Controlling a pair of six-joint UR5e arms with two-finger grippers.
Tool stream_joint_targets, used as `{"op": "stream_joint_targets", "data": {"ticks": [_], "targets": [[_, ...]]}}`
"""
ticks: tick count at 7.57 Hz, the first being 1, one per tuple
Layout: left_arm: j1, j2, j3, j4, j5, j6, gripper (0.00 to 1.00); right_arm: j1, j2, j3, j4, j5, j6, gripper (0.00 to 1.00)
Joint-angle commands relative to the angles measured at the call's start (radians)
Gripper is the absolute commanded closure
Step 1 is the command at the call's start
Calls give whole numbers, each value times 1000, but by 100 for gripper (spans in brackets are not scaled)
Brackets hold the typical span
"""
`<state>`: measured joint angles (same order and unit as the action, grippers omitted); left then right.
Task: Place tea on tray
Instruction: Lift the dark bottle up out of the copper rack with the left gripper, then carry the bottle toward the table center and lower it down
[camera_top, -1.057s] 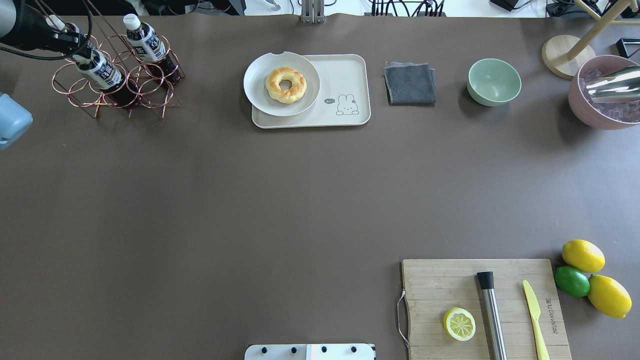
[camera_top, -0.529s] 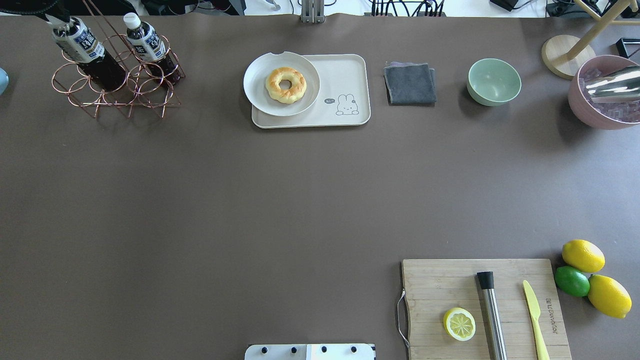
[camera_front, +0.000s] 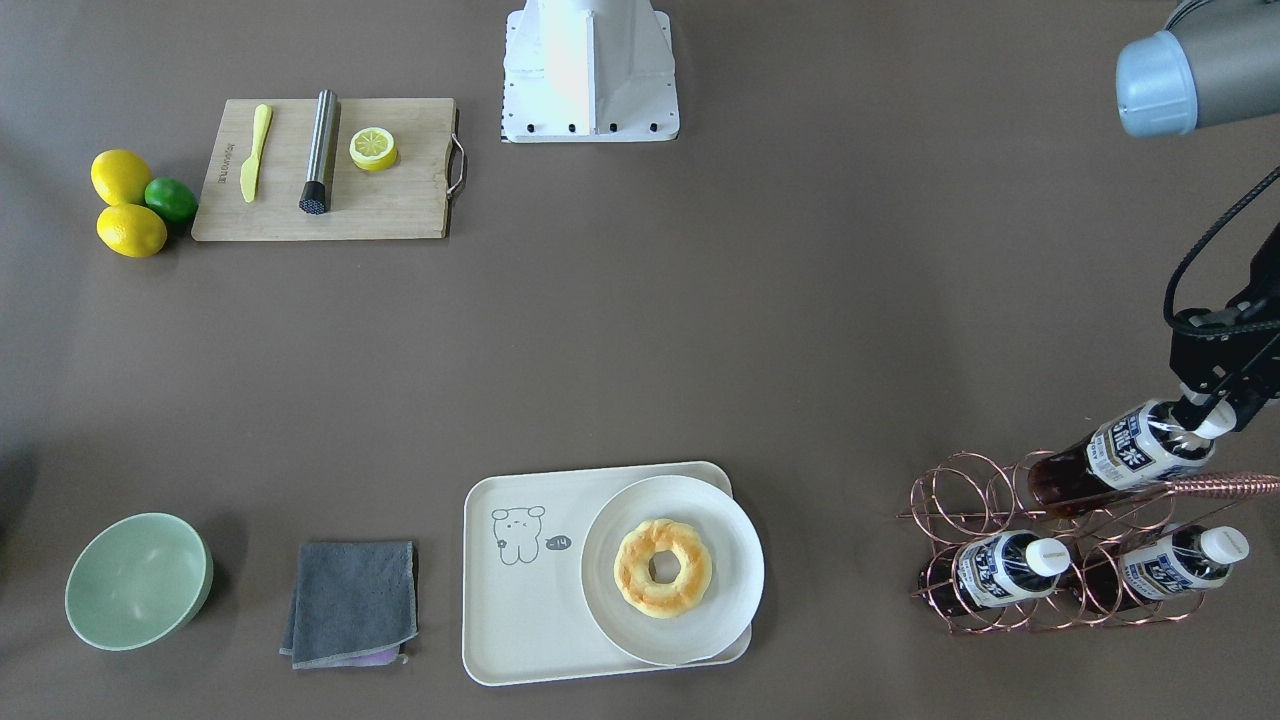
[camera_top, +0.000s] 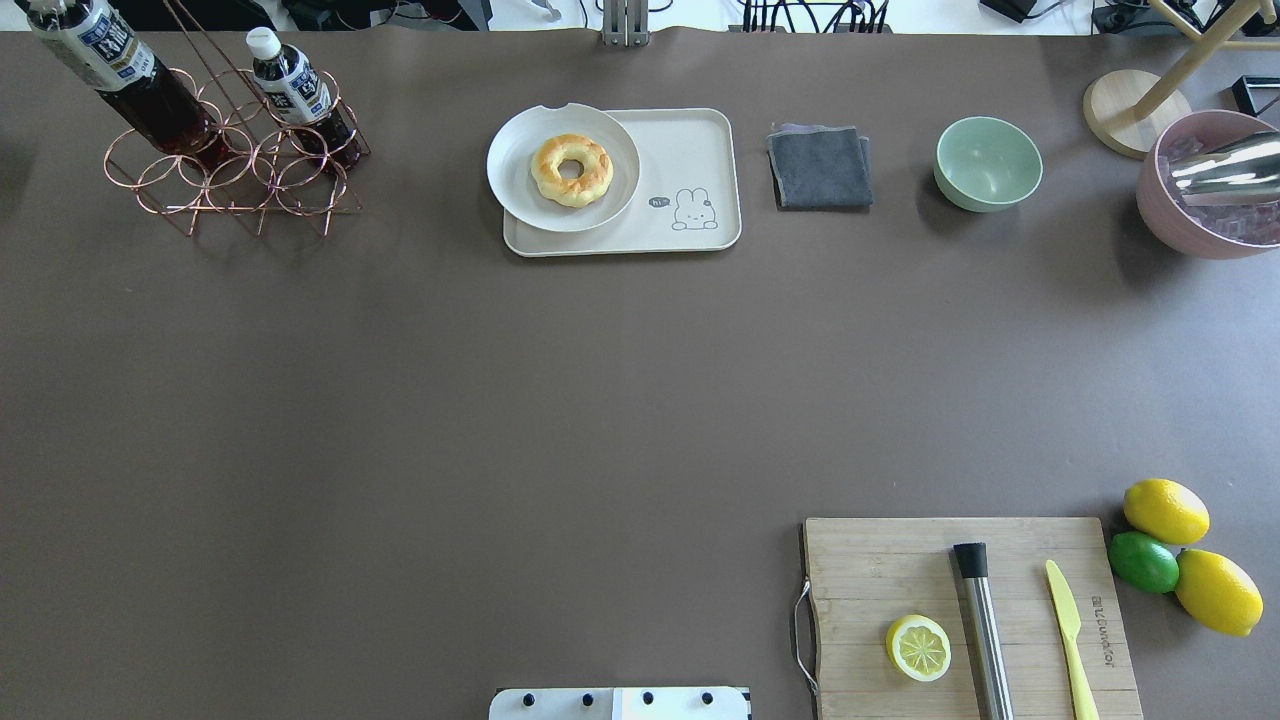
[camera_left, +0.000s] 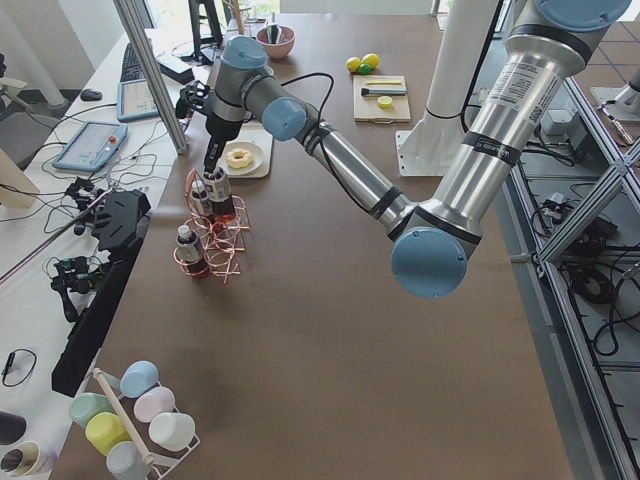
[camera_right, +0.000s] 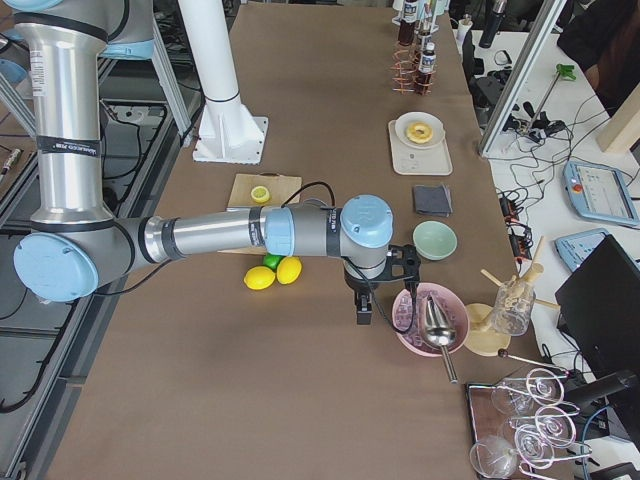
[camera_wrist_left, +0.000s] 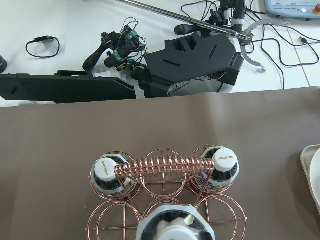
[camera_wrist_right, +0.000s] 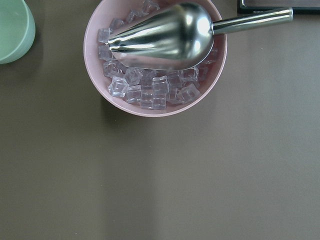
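Observation:
My left gripper (camera_front: 1212, 412) is shut on the white cap of a tea bottle (camera_front: 1130, 455) and holds it tilted, its base still in the upper ring of the copper wire rack (camera_front: 1080, 540). The held bottle shows at the overhead view's top left (camera_top: 110, 60). Two more tea bottles (camera_front: 1000, 570) (camera_front: 1165, 565) lie in the rack's lower rings. The cream tray (camera_front: 520, 610) (camera_top: 695, 150) lies left of the rack in the front-facing view and bears a white plate (camera_front: 740, 570) with a donut (camera_front: 662, 567). My right gripper (camera_right: 365, 310) hangs over the table beside the pink ice bowl; I cannot tell whether it is open.
A grey cloth (camera_top: 820, 165), a green bowl (camera_top: 988, 163) and a pink bowl of ice with a metal scoop (camera_top: 1215, 185) stand right of the tray. A cutting board (camera_top: 970, 610) with a lemon half, a muddler and a knife is front right, with lemons and a lime beside it.
The left gripper has drawn the tea bottle up and partly out of the rack, toward the far left corner. The arm has left the overhead view.

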<state>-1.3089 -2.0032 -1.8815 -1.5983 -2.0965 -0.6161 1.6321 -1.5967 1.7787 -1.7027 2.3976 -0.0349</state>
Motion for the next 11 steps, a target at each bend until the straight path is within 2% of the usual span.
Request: {"op": "stream_joint_targets", "data": {"ticks": [1, 2, 3, 5, 6, 7, 8, 11], "targets": [[-10, 12, -190, 176, 0, -11, 100, 0, -6, 10, 0, 3, 1, 0], [43, 15, -270, 214, 1, -136, 100, 0, -5, 7, 0, 2, 0, 0], [147, 15, -325, 219, 27, -259, 100, 0, -3, 7, 0, 2, 0, 0], [377, -17, -341, 221, 229, -437, 100, 0, 0, 8, 0, 2, 0, 0], [478, -119, -318, 297, 307, -495, 100, 0, 3, 5, 0, -3, 0, 0], [572, -260, -289, 433, 399, -548, 100, 0, 3, 4, 0, -5, 0, 0], [662, -381, -222, 496, 482, -595, 100, 2, 1, 2, 0, -6, 0, 0], [819, -508, -56, 477, 605, -707, 100, 2, -5, 4, 0, -2, 0, 0]]}}
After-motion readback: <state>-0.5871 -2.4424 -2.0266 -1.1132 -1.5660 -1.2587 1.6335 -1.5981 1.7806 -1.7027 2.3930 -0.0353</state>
